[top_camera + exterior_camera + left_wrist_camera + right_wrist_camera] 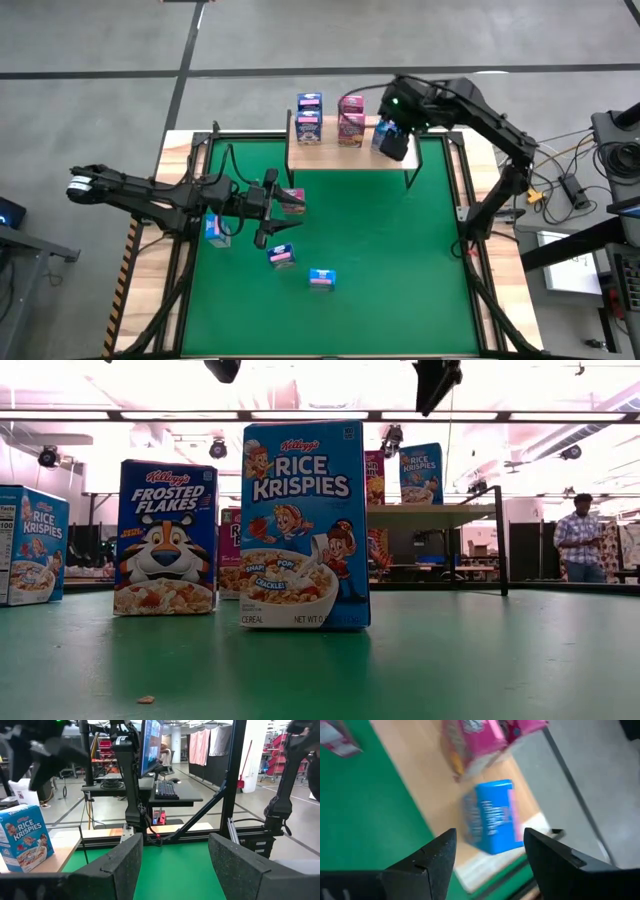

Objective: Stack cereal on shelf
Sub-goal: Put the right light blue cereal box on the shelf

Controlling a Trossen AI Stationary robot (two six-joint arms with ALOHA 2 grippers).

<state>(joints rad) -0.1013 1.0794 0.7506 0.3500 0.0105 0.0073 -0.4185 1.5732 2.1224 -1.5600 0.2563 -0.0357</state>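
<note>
The shelf (350,158), a light-wood board on black legs, stands at the table's far edge. On it are a stack of dark blue-purple cereal boxes (309,117), a pink stack (350,120) and a light blue box (492,817) standing on the board near its right end. My right gripper (487,855) hangs open just above that light blue box, its fingers clear of it. My left gripper (175,865) is open and level over the table's left half, with nothing between its fingers. Several more boxes stand on the green table (400,260).
On the table stand a pink box (292,200), a light blue one (215,230), a dark one (282,255) and a light blue one (321,278). The table's right half is bare green. A person (578,538) stands in the room beyond.
</note>
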